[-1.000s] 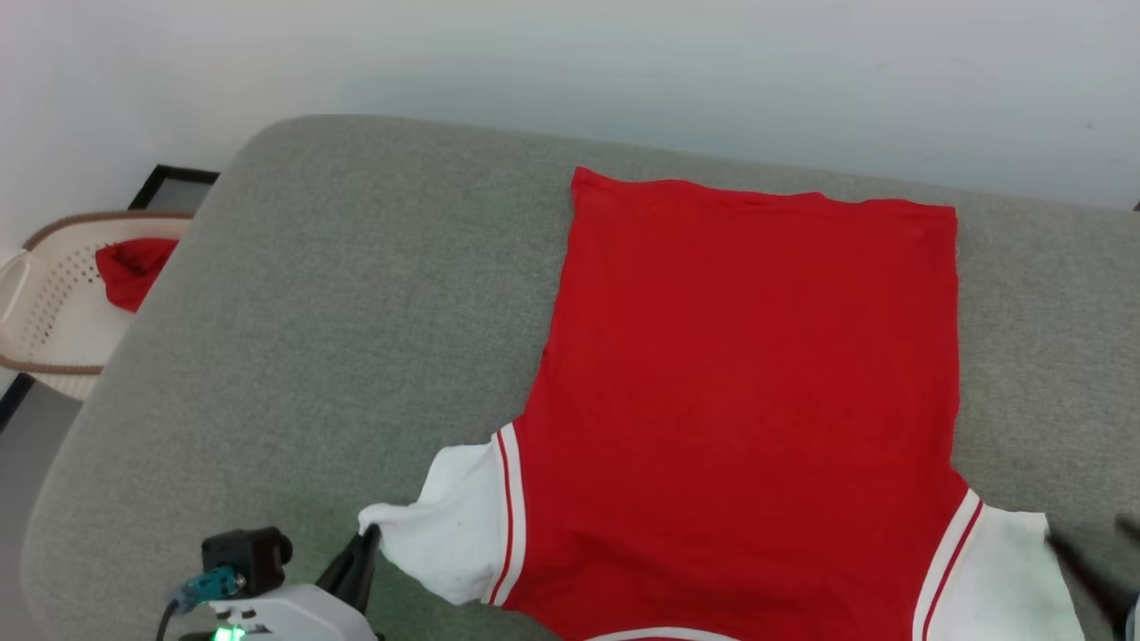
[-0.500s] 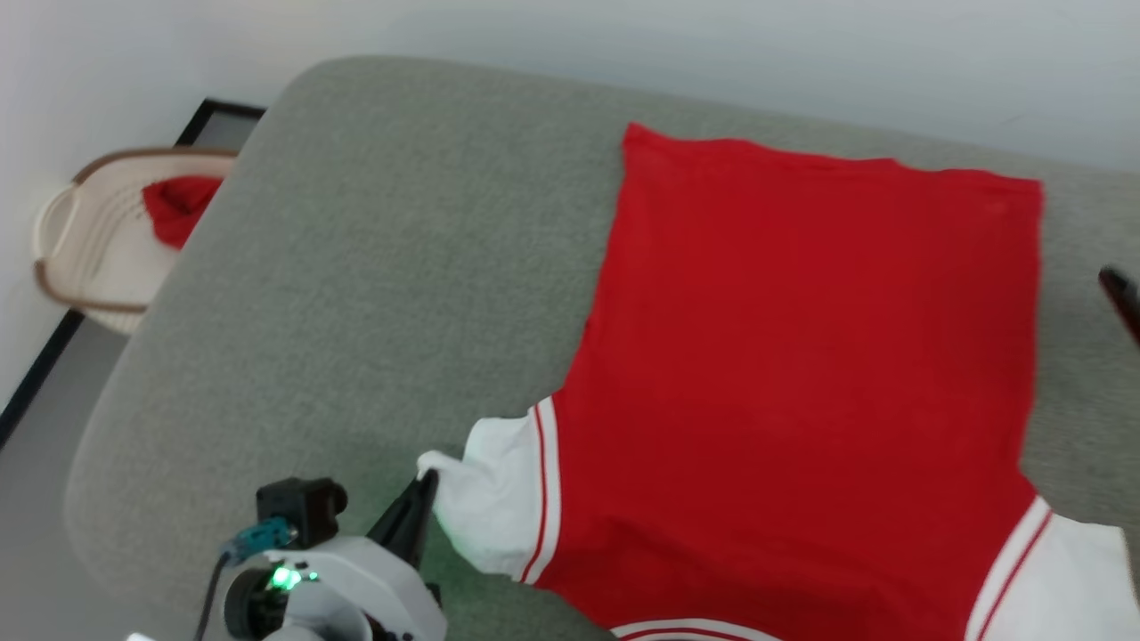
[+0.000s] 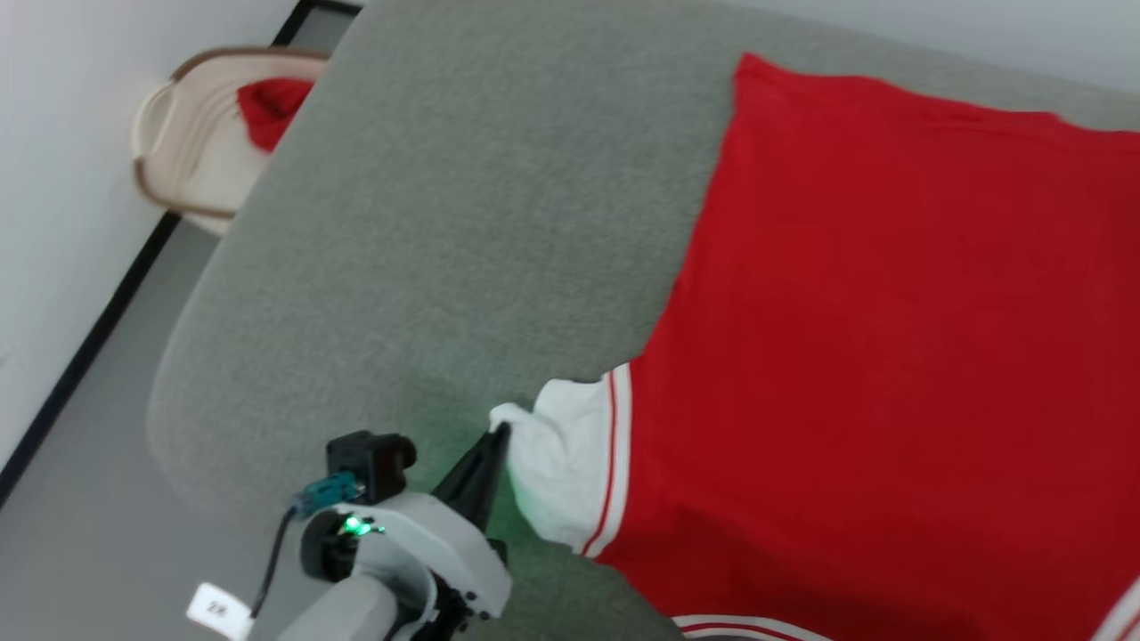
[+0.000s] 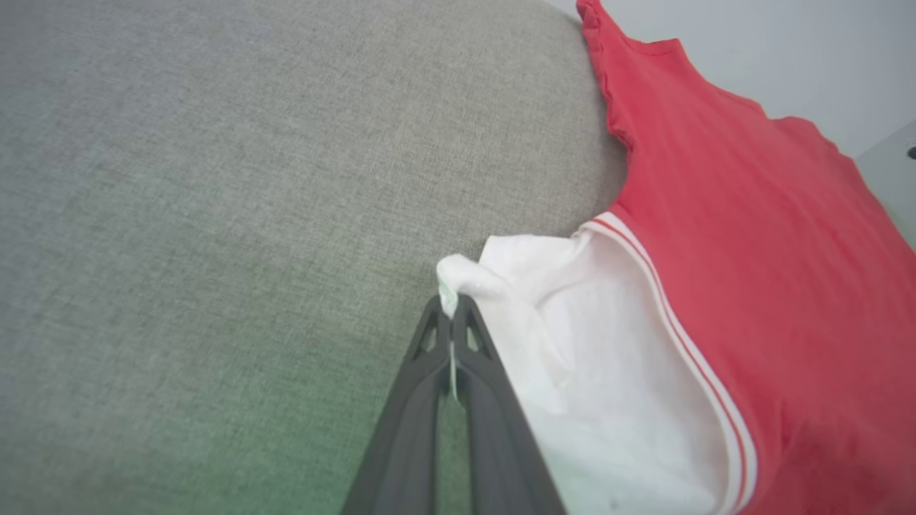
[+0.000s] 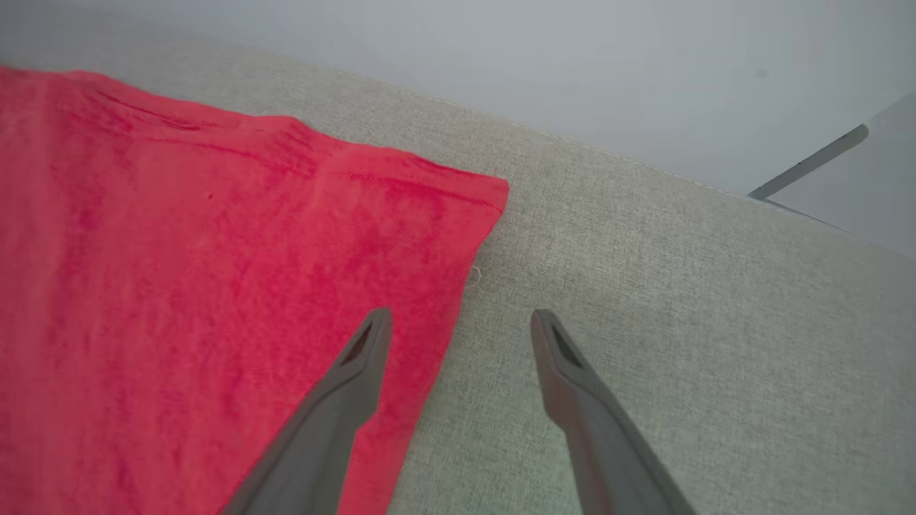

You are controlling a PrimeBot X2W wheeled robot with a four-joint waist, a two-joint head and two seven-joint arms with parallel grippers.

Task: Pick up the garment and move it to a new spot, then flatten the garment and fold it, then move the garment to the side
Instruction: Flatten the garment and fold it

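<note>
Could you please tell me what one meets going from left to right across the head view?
Cream basket → small red cloth inside it → left claw, shut on the sleeve tip → garment, white sleeve first, then its red body.

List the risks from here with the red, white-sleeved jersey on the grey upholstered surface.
1. The left gripper pinches only the tip of the white sleeve; a pull may slip it free or bunch the flattened red jersey.
2. The open right gripper straddles the jersey's side edge and could snag it.
</note>
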